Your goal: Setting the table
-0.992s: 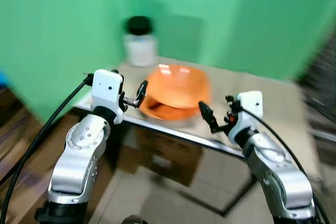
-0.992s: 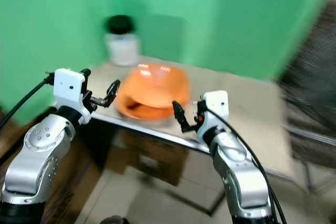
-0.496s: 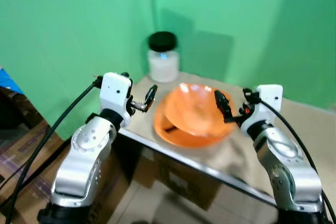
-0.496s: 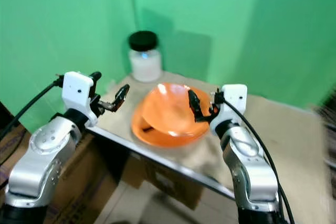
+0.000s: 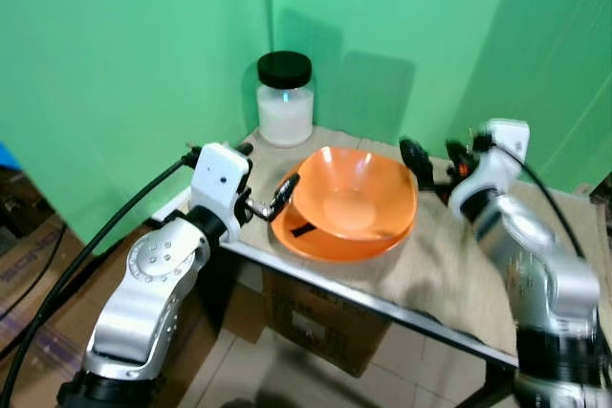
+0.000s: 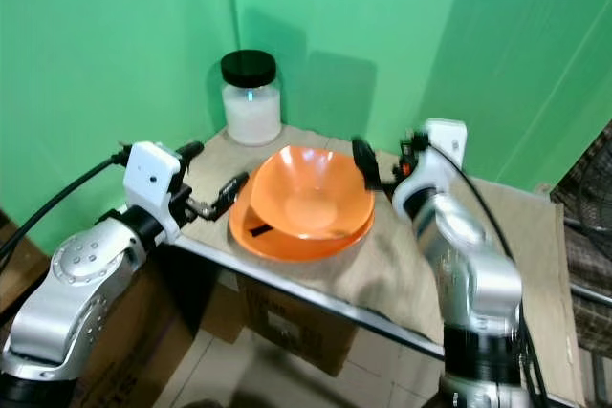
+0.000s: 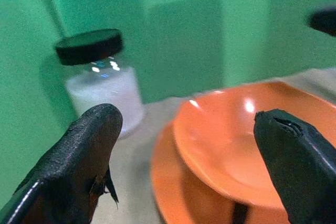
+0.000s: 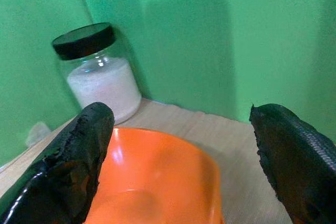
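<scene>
An orange bowl (image 5: 354,200) rests tilted on an orange plate (image 5: 311,241) on the cloth-covered table (image 5: 449,269). A dark, thin thing (image 5: 301,230) pokes out between bowl and plate. My left gripper (image 5: 277,200) is open beside the plate's left rim, its fingers (image 7: 79,156) spread wide on either side of the bowl's left rim. My right gripper (image 5: 427,161) is open just past the bowl's far right rim, a little above the table. Between its fingers (image 8: 63,166) lies nothing.
A glass jar (image 5: 285,102) with white contents and a black lid stands at the table's back left corner by the green wall. A cardboard box (image 5: 325,317) sits under the table. A black cable (image 5: 105,236) trails from my left arm. Dark mesh (image 6: 588,188) stands at far right.
The camera has come closer to the table and steadied. My right gripper rose to the bowl's far right side. My left gripper neared the plate's left rim.
</scene>
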You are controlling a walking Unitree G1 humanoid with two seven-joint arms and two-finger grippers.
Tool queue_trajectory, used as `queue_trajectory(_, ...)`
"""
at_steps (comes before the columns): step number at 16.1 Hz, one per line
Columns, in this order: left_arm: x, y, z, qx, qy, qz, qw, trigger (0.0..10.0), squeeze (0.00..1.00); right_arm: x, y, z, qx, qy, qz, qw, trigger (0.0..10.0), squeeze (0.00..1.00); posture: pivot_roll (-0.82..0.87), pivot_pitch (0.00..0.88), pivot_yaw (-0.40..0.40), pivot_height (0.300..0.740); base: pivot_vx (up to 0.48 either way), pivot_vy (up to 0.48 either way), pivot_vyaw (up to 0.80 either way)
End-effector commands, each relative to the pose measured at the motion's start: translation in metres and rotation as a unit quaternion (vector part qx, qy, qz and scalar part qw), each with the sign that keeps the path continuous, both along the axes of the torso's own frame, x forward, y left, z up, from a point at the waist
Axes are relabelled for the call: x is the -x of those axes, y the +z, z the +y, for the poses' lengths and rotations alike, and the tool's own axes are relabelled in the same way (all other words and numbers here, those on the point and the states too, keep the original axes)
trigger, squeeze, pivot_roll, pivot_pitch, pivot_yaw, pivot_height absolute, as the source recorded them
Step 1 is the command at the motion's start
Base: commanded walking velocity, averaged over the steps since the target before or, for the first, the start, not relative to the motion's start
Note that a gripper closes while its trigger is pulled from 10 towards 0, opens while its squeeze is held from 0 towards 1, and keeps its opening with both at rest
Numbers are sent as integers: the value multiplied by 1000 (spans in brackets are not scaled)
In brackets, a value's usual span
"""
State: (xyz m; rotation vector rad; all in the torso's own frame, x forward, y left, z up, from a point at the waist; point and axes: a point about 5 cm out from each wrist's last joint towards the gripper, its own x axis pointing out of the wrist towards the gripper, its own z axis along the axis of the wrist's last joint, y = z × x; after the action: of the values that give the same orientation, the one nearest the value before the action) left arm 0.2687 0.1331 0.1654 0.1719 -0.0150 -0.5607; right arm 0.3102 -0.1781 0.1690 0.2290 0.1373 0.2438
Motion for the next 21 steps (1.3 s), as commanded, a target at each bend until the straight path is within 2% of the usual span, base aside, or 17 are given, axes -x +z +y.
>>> queue_trajectory(1, 3, -4, -3, 1, -25, 11, 1000, 10000, 0, -3, -7, -9, -2, -4, 33, 999, 10000, 1000, 47, 0, -36, 740, 0, 0, 0)
queue_trajectory(2, 6, -5, -4, -3, -48, 19, 999, 10000, 0, -10, -10, -12, -8, 1, 47, 999, 10000, 1000, 47, 0, -41, 740, 0, 0, 0)
queue_trajectory(3, 10, -7, -2, -19, -83, 29, 996, 10000, 0, -22, -14, -13, -31, 8, 65, 997, 10000, 400, 51, 0, -46, 740, 0, 0, 0)
queue_trajectory(4, 11, -7, -1, -27, -90, 31, 995, 10000, 0, -26, -18, -14, -31, 5, 77, 997, 10000, 0, 55, 0, -50, 740, 0, 0, 0)
queue_trajectory(6, 11, -7, 5, -42, -95, 29, 994, 10000, 0, -33, -26, -11, -35, 7, 122, 992, 10000, 0, 68, 0, -58, 740, 0, 0, 0)
queue_trajectory(8, 13, -7, 6, -48, -110, 34, 992, 10000, 0, -31, -37, -7, -29, 7, 177, 984, 10000, 0, 72, 0, -56, 740, 0, 0, 0)
queue_trajectory(11, 16, -12, 2, -56, -132, 42, 989, 10000, 0, -30, -45, -4, -41, 12, 200, 979, 10000, 0, 60, 0, -42, 740, 0, 0, 0)
queue_trajectory(15, 13, -13, 0, -58, -138, 40, 988, 10000, 0, -26, -44, 0, -68, 30, 211, 975, 10000, 0, 48, 0, -37, 740, 0, 0, 0)
queue_trajectory(16, 12, -13, -1, -59, -140, 39, 988, 10000, 0, -26, -43, 0, -70, 36, 208, 975, 5216, 0, 46, 0, -40, 740, 0, 0, 0)
queue_trajectory(17, 12, -14, -1, -63, -138, 37, 988, 10000, 0, -25, -44, -2, -73, 36, 208, 975, 4863, 0, 46, 0, -44, 740, 0, 0, 0)
queue_trajectory(18, 11, -16, -1, -71, -134, 35, 988, 10000, 0, -25, -45, -4, -76, 31, 212, 974, 1373, 0, 46, 0, -46, 740, 0, 0, 0)
queue_trajectory(19, 11, -17, 1, -76, -130, 34, 988, 10000, 0, -25, -45, -4, -80, 31, 213, 973, 0, 0, 46, 0, -49, 740, 0, 0, 0)
queue_trajectory(21, 10, -18, 0, -77, -129, 33, 988, 10000, 0, -25, -45, -3, -85, 38, 219, 971, 0, 0, 47, 0, -50, 740, 0, 0, 0)
